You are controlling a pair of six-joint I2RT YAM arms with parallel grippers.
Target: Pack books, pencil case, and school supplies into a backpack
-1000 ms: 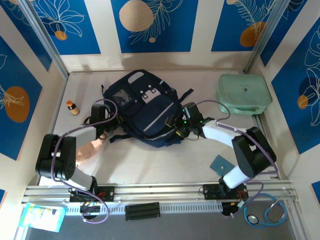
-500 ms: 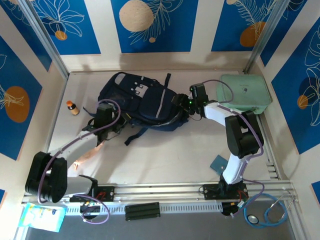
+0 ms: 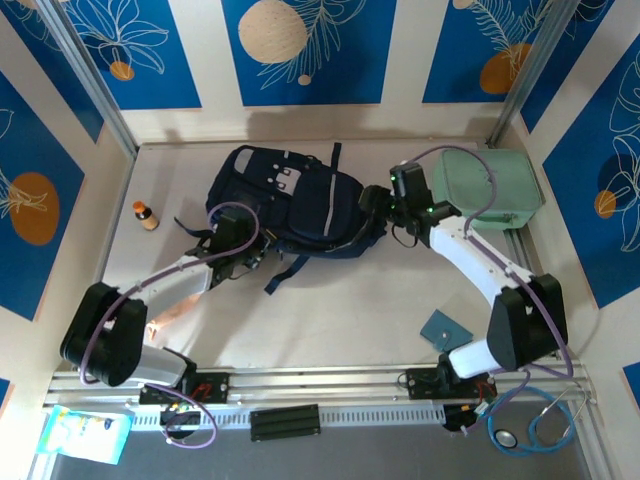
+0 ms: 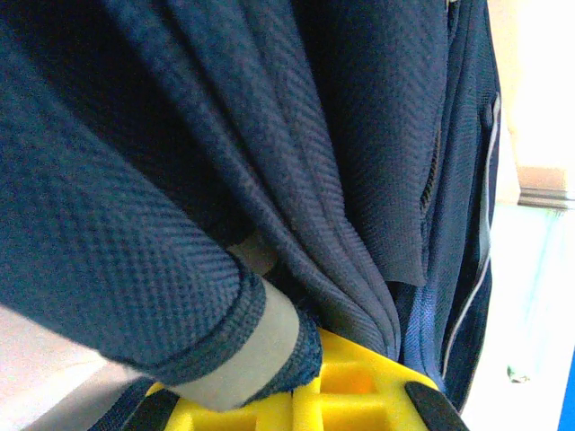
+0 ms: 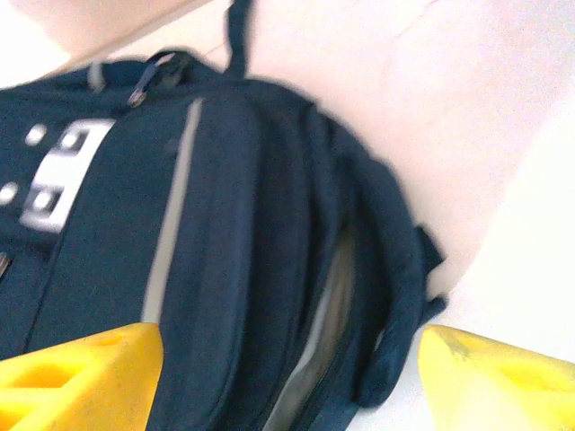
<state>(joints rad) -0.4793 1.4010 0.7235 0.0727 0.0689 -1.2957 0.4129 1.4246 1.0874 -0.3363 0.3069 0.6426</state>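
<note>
The navy backpack (image 3: 295, 200) lies on its side at the back middle of the table, grey patches and light stripe facing up. My left gripper (image 3: 243, 258) is at its near left edge, shut on a fold of backpack (image 4: 180, 135) fabric with a grey band; the yellow fingers (image 4: 359, 395) press together under it. My right gripper (image 3: 373, 205) stands open at the pack's right end, its yellow fingertips (image 5: 81, 373) on either side of the backpack (image 5: 225, 224) edge and a slightly gaping zip. A teal booklet (image 3: 445, 328) lies near the right arm's base. The books are out of view.
A mint-green pencil case (image 3: 487, 186) sits at the back right, just behind my right forearm. An orange-capped bottle (image 3: 146, 215) stands at the left. A peach-coloured thing (image 3: 175, 310) lies under my left arm. A stethoscope (image 3: 540, 425) hangs off the front rail.
The backpack has been dragged toward the back and turned, then shifted slightly right. The right gripper moved back and right along its edge and opened a bit wider. The left gripper followed, still shut.
</note>
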